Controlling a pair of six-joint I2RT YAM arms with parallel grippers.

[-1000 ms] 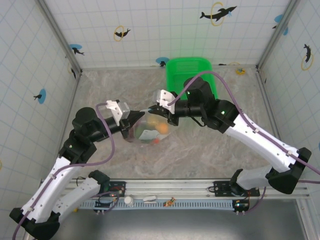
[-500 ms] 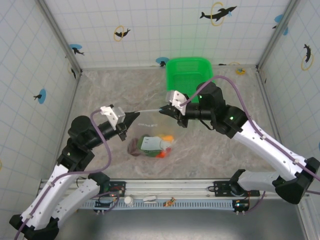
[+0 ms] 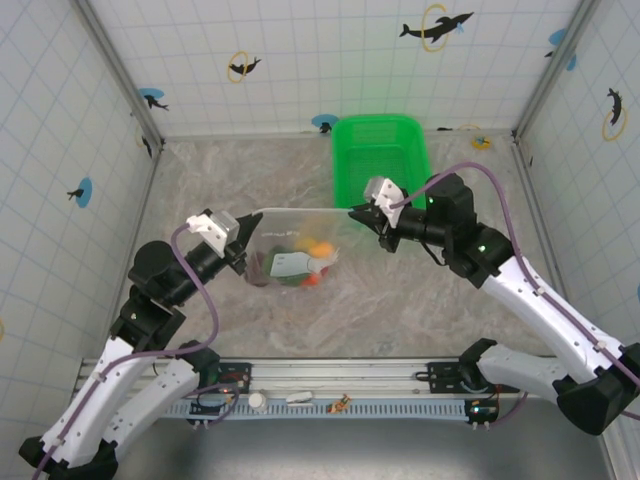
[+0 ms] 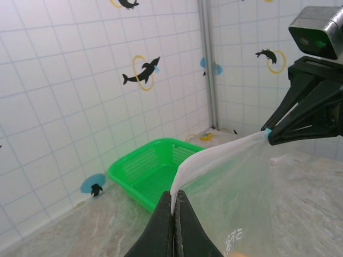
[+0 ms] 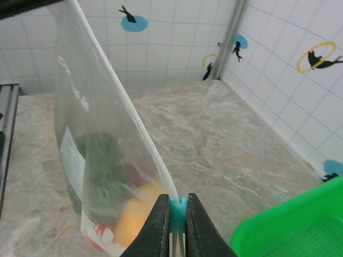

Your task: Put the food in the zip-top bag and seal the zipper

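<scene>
My left fingers (image 4: 161, 231) are closed tight on one end of the zipper (image 4: 214, 152), the pale strip rising out from between them and curving away toward my other arm. My right fingers (image 5: 159, 225) are clamped on the far end of that strip, with the teal tab (image 5: 178, 206) pinched between them; from my left wrist I can see those dark tips meeting on the tab. From above, the zipper (image 3: 300, 209) runs as one thin pale line between my two arms, and the zip-top bag (image 3: 295, 245) hangs below it over the middle of the bench (image 3: 400, 290). The food (image 3: 300, 262) sits bunched in the bottom of the bag: an orange piece, something dark green, a little red and a dark maroon piece, with a white label showing through the clear plastic. I cannot tell whether the bag's underside touches the bench or hangs just above it, nor whether the strip is pressed shut along its whole length. The green basket (image 3: 380, 150) stands near the back wall, beyond my right fingers and apart from the bag.
</scene>
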